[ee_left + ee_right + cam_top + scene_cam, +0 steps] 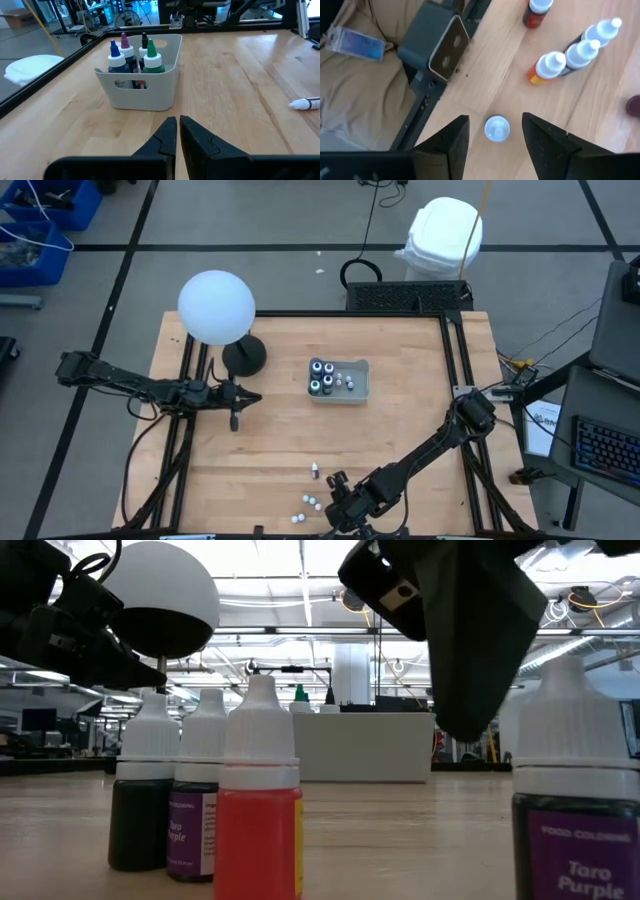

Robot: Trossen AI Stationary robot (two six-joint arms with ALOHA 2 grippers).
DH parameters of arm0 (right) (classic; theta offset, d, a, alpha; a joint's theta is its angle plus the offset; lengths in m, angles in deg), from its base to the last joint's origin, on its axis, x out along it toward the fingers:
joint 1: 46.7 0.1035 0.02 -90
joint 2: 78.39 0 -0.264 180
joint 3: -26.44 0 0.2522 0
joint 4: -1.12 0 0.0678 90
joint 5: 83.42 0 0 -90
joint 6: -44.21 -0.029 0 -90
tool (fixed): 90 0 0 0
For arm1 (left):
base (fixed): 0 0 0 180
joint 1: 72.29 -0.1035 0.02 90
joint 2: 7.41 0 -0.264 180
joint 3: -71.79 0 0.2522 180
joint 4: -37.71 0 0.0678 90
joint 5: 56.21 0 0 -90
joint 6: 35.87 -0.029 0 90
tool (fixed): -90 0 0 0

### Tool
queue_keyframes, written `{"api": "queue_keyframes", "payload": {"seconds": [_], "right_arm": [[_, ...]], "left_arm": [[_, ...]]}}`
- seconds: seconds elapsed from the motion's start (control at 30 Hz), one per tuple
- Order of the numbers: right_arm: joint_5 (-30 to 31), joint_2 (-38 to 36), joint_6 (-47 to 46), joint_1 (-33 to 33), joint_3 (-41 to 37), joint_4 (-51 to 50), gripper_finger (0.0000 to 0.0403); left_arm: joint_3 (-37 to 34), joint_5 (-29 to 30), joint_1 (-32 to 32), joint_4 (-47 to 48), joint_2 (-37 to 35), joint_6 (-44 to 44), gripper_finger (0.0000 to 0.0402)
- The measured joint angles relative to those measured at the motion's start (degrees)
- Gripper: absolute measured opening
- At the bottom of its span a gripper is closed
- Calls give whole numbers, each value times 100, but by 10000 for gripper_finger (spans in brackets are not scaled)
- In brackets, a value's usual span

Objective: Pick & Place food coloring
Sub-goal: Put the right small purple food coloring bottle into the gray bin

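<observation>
A: From the high view, the right pincer [338, 502] hangs over the loose food coloring bottles [311, 501] at the near edge of the bench [420, 410]; the grey tray [362, 383], already holding some bottles, lies well ahead of it. The left pincer [236, 412] waits apart, closed and empty.

B: The low view?

A: Three bottles stand together left of the right pincer, one apart to the right.

B: And the right wrist view?

A: Part-open fingers [452, 135] straddle one white-capped bottle [497, 128], gripping nothing yet. It sits just beside the bench edge; closing off-centre could topple it or knock it off.
</observation>
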Motion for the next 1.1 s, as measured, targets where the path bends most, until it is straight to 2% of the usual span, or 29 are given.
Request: {"api": "queue_keyframes", "payload": {"seconds": [0.87,1.1], "right_arm": [[-183,271,-40,-23,1,104,169],[-195,265,-42,-24,2,128,122]], "left_arm": [[0,1,-2,37,2,0,31],[0,2,0,37,2,-24,31]]}}
